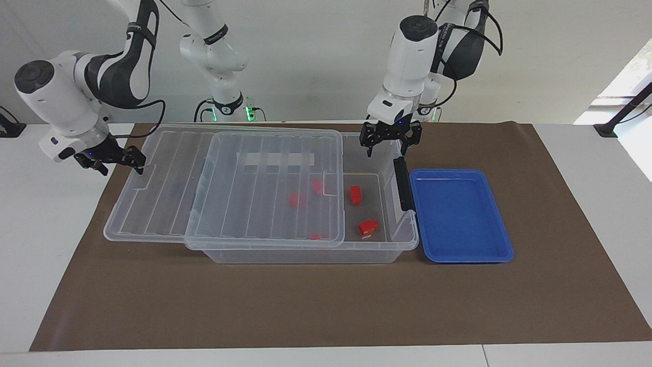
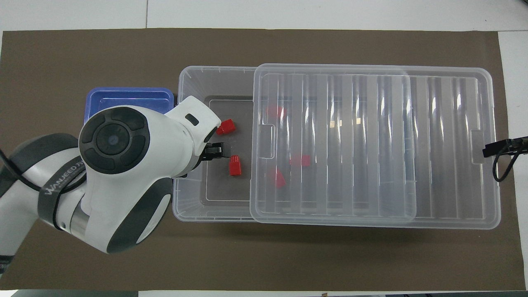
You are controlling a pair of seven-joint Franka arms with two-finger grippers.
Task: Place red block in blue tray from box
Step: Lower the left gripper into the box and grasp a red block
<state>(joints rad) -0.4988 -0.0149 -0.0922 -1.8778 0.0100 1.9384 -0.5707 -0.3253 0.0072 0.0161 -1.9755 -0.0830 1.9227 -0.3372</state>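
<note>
The clear box [image 1: 305, 254] sits mid-mat, its ribbed lid [image 1: 244, 204] slid toward the right arm's end, leaving the end by the blue tray [image 1: 458, 216] uncovered. The narrow red block [image 1: 355, 194] lies on the box floor in the uncovered part, also in the overhead view [image 2: 235, 165]. My left gripper [image 1: 389, 140] is open and empty, over the middle of the box's uncovered part, above the block. My right gripper [image 1: 125, 159] is at the lid's outer end. The tray is empty, partly hidden under the left arm in the overhead view [image 2: 123, 97].
A wider wedge-like red piece [image 1: 368, 227] lies in the uncovered part, farther from the robots than the block. Three more red pieces [image 1: 294, 200] show through the lid. A black latch handle [image 1: 405, 184] stands on the box end beside the tray. A brown mat [image 1: 326, 306] covers the table.
</note>
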